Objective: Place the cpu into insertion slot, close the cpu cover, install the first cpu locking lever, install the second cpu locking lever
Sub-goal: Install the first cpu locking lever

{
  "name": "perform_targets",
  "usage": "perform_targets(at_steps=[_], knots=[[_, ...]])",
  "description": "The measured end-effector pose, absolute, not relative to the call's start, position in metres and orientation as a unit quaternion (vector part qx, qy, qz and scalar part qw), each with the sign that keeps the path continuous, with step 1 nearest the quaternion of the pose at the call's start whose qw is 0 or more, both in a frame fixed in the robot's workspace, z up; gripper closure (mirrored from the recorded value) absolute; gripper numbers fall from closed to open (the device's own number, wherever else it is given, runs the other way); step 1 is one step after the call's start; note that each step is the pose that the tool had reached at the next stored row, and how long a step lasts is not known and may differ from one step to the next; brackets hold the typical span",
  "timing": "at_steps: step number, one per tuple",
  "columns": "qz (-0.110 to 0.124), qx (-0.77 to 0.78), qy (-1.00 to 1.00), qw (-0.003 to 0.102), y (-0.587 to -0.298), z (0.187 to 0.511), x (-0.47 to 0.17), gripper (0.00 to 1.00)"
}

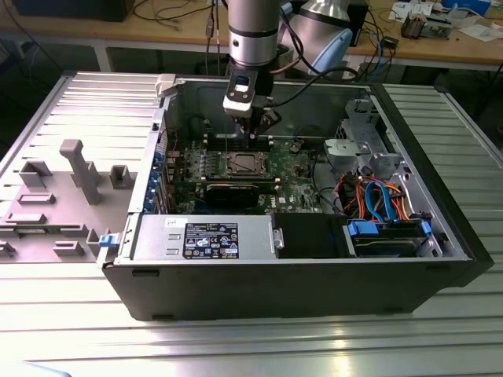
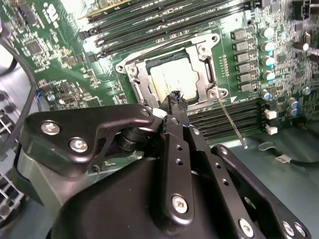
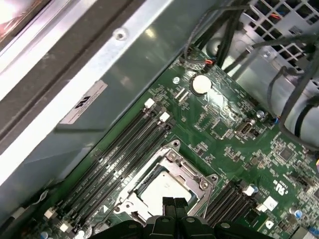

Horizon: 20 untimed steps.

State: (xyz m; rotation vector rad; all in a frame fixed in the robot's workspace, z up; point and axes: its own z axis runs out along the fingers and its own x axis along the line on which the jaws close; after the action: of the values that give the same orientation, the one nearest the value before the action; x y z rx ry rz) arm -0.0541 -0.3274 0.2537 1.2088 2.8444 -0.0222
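Note:
The cpu (image 2: 172, 77) lies flat in the insertion slot (image 1: 242, 164) on the green motherboard, its silver-grey top showing through the cut-out. The cpu cover (image 2: 205, 54), a silver frame, lies down around it; both wrist views show it, frame (image 3: 193, 175) around chip (image 3: 162, 188). One thin wire locking lever (image 2: 230, 121) juts out from the socket's corner across the memory slots. My gripper (image 2: 177, 101) hangs just above the socket's edge, fingers (image 3: 168, 203) pressed together with nothing between them. In the exterior view the gripper (image 1: 250, 135) sits inside the case over the socket.
The open computer case (image 1: 236, 294) lies on a ribbed metal table. Memory slots (image 3: 119, 149) flank the socket. A drive cage and coloured cables (image 1: 377, 196) fill the exterior view's right. Grey fixtures (image 1: 78, 169) stand on the exterior view's left.

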Motion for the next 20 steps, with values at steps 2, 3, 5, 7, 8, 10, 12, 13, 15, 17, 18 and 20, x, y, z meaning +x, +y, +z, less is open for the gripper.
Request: perform_targets(at_steps=[2,3,5,7,8,10,12,13,15,17,18,20], knots=[[-0.007,0.367,0.93,0.026,-0.3274,0.2537,-0.0541,0.89],[-0.006,0.356,0.934,0.026,-0.3274,0.2536,-0.0541,0.89],[-0.006,0.33,0.944,0.026,-0.3274,0.2535,-0.0541,0.89],[-0.005,0.304,0.952,0.026,-0.3274,0.2533,-0.0542,0.89],[-0.005,0.294,0.956,0.026,-0.3274,0.2531,-0.0542,0.89],[-0.004,0.28,0.96,0.026,-0.3274,0.2528,-0.0542,0.89],[-0.003,0.256,0.966,0.026,-0.3273,0.2526,-0.0541,0.89],[-0.003,0.256,0.966,0.026,-0.3273,0.2526,-0.0541,0.89],[-0.003,0.256,0.966,0.026,-0.3274,0.2527,-0.0541,0.89],[-0.003,0.256,0.966,0.026,-0.3274,0.2527,-0.0541,0.89],[-0.003,0.256,0.966,0.026,-0.3274,0.2527,-0.0541,0.89],[-0.003,0.254,0.967,0.026,-0.3273,0.2526,-0.0541,0.89]])
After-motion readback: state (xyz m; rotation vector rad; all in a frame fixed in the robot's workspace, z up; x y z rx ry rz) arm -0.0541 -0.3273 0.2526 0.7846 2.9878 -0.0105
